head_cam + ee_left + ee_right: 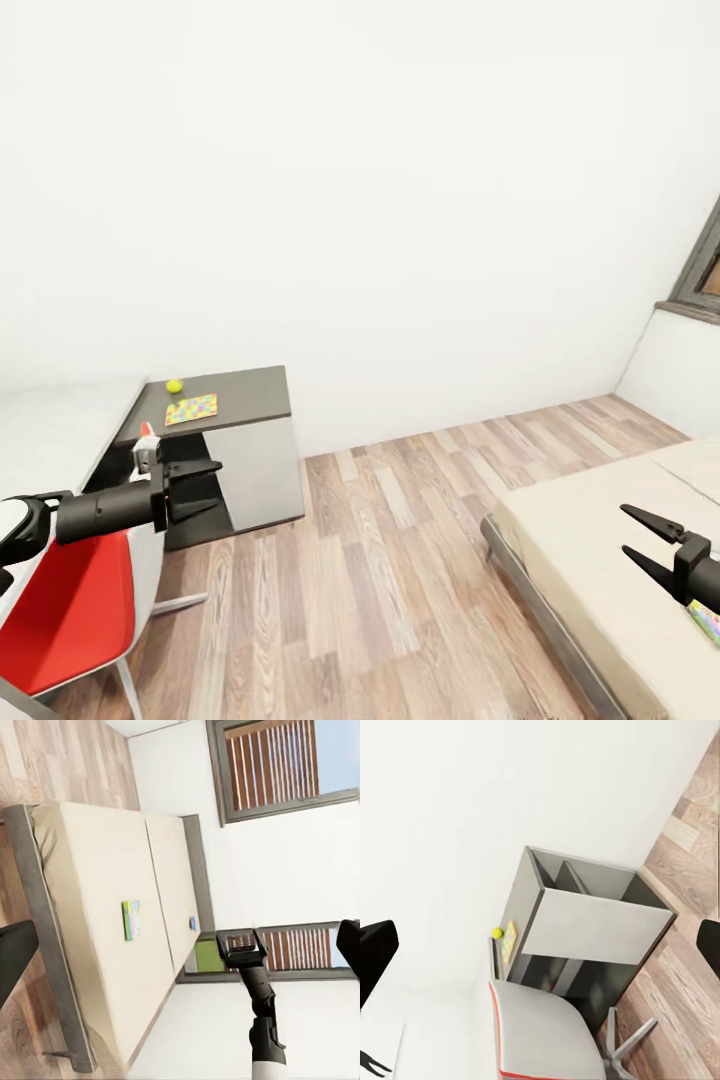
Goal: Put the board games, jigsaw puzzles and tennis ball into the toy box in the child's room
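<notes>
Head view, left to right. Left gripper [205, 480] hangs at about 8 o'clock in the frame, above the red chair [70, 610], fingers pointing toward 3 o'clock. They are spread wide apart.

Table [250, 395]: dark end section between 8 and 9 o'clock. On it, tennis ball [174, 386] and, just beside it toward 4 o'clock, one jigsaw puzzle [191, 408], flat. Both sit up and behind the left gripper, near it, well apart from the right one. Toy box not identified.

Bare wooden floor [400, 560] through the centre.

Bed [600, 560] at 4 o'clock. Right gripper [645, 535] hovers over its mattress, jaws spread, holding nothing, tips pointing toward 10 o'clock. A multicoloured corner [706, 620], probably a board game, lies on the mattress just beside the wrist, toward 5 o'clock, behind the fingertips.

Left wrist view: a green-printed board game [131, 919] lies flat mid-mattress, long axis across the bed; a small blue game [193, 922] lies near the far edge.

Judgement: the right arm is nearer the bed games; the jaws must draw back or turn to reach them.
</notes>
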Tool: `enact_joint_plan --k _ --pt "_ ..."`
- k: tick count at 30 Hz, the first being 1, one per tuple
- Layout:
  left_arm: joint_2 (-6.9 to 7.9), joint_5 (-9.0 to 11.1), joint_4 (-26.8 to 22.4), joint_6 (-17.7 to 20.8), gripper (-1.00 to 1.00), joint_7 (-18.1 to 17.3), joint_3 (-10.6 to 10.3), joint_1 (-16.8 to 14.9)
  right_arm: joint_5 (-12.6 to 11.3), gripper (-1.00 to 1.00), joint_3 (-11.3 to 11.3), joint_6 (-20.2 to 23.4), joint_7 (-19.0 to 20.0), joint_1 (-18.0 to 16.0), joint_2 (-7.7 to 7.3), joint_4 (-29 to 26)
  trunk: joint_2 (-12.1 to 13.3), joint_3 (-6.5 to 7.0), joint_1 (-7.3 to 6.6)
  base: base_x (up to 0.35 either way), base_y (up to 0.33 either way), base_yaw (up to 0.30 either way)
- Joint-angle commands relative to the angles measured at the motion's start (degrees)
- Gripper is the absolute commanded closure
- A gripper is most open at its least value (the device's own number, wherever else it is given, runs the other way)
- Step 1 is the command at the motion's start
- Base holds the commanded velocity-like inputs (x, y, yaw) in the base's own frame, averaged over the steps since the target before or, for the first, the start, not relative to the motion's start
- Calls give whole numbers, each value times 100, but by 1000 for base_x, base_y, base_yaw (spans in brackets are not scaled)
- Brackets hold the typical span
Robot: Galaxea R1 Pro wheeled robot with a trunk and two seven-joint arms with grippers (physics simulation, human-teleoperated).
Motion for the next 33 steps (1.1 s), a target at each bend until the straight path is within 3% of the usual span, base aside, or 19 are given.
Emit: enact_joint_plan --k 1,33 --pt "6 3 1 6 -100 -10 -7 -6 61 -100 -8 26 57 -8 0 3 -13 -7 4 0 0 -246" --pt "4 3 1 6 -100 -10 -13 -6 64 -100 -20 26 57 -8 0 98 -13 187 4 0 0 -246"
